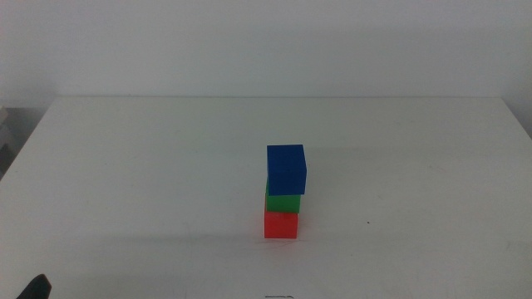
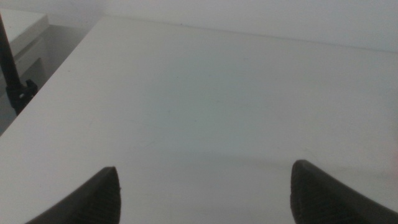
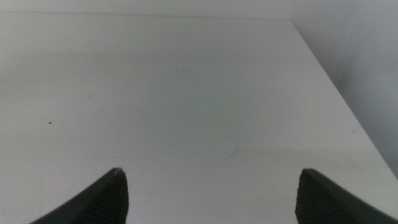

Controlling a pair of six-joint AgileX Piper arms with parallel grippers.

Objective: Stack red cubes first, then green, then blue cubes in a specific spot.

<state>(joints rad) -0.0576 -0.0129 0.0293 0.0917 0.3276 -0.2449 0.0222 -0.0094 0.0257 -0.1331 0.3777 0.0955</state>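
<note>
In the middle view a three-cube tower stands on the white table [image 1: 125,166], a little right of centre. The red cube [image 1: 281,225] rests on the tabletop, the green cube [image 1: 283,202] sits on it, and the blue cube [image 1: 286,169] tops the tower, turned slightly and overhanging a bit to the right. No gripper touches the tower. My left gripper [image 2: 205,193] is open over bare table, its tip just showing at the middle view's bottom left corner [image 1: 37,288]. My right gripper [image 3: 211,193] is open too, over bare table near the right edge, and is out of the middle view.
A white wall rises behind the table's far edge [image 1: 274,97]. Beyond the table's left side, the left wrist view shows a dark stand [image 2: 15,87] and a pale box [image 2: 22,31]. The right wrist view shows the table's right edge [image 3: 339,99].
</note>
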